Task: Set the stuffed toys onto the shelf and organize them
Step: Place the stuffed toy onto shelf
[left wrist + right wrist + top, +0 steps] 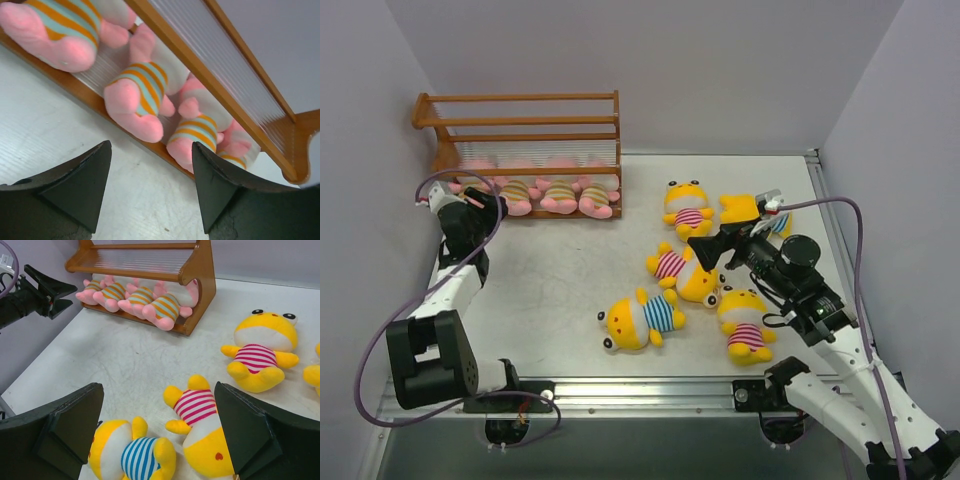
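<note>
Four pink plush toys (535,192) line the bottom tier of the wooden shelf (520,98); yellow plush toys (688,208) lie scattered on the bench (550,290). The left claw (151,146) gapes empty beside the shelf, and the right claw (159,387) spreads wide over the yellow ones.

No readable txt, labels, brands or nos. on the stuffed toys (689,208), shelf (530,97) or elsewhere in view.

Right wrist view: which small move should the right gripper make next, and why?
Probably lower the right gripper onto the nearest yellow plush toy in a pink-striped shirt. Its jaws stand open and empty, that toy lies on the white table almost between them, and the orange-brown wooden shelf holds only pink plush toys on its bottom tier.
</note>
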Controlling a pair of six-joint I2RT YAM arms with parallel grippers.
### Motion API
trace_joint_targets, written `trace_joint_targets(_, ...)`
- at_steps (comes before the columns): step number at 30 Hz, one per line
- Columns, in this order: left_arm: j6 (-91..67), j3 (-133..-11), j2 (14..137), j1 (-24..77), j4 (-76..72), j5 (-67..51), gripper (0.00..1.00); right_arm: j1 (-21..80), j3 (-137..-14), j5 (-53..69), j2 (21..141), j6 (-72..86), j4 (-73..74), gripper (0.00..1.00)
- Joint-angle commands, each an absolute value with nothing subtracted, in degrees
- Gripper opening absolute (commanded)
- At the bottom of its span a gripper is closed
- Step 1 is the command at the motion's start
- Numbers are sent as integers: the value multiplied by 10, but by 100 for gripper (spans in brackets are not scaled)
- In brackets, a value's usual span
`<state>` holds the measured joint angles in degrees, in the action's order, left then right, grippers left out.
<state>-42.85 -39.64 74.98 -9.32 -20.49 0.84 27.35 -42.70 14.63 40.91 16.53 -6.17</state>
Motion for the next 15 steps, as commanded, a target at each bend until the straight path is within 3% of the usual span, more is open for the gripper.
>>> trace_joint_targets(1, -418, -440, 773, -126, -179, -43, 73, 275, -410, 176, 423, 169, -130, 99)
trace_joint_targets(15, -368, -519, 925, -145, -216, -88, 69, 282, -400, 196, 461, 171, -175, 98)
